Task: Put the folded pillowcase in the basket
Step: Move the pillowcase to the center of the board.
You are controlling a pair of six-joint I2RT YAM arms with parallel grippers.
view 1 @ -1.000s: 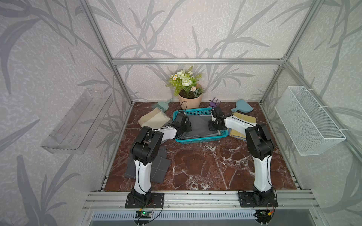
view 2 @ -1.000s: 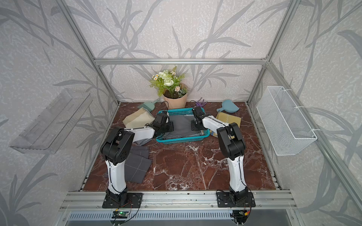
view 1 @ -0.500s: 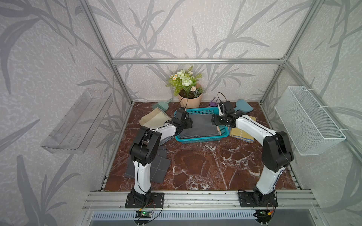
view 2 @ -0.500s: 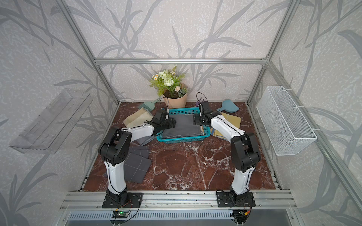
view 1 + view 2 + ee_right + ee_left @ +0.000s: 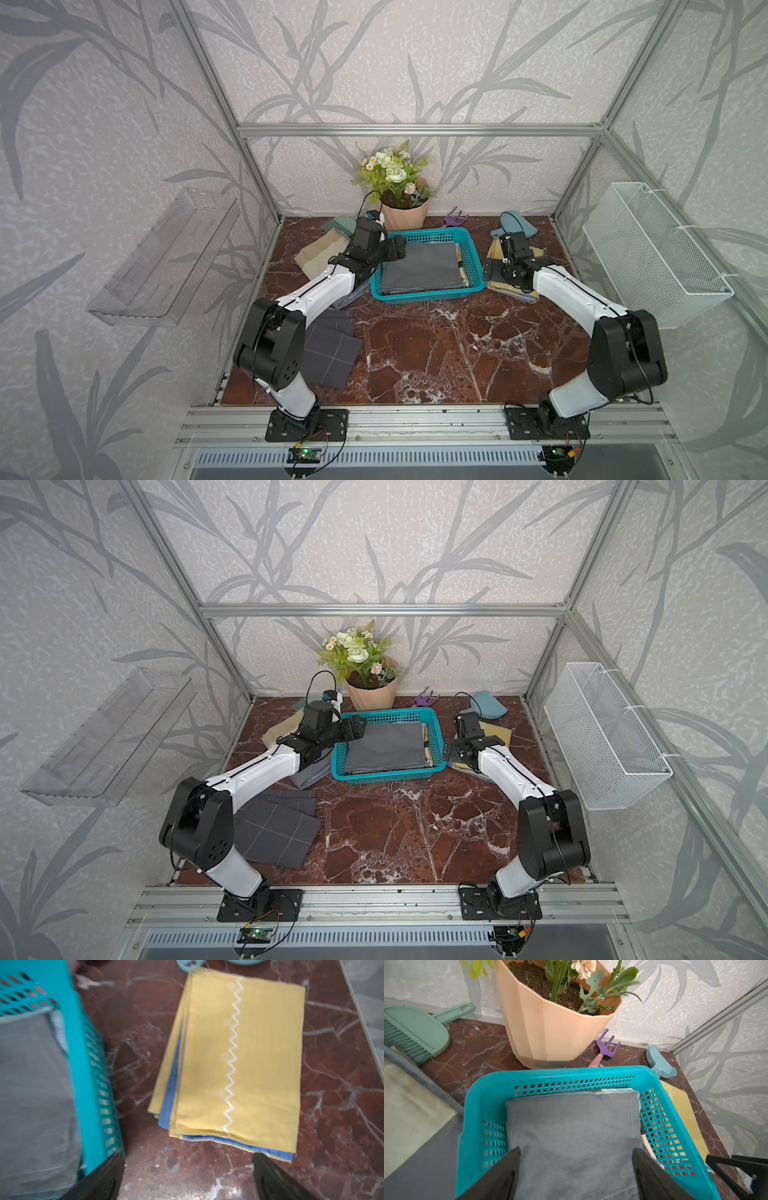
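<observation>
Jaws gape on both arms, pillowcase (image 5: 419,268) in basket (image 5: 428,293) between them.

High front overviews; wrist close-ups on the basket (image 5: 571,1073) (left) and the yellow cloth (right)

White arms (image 5: 320,286), black joints (image 5: 623,353)

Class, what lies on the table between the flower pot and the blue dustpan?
A small purple rake with a pink handle lies there; the left wrist view shows it most clearly.
</observation>
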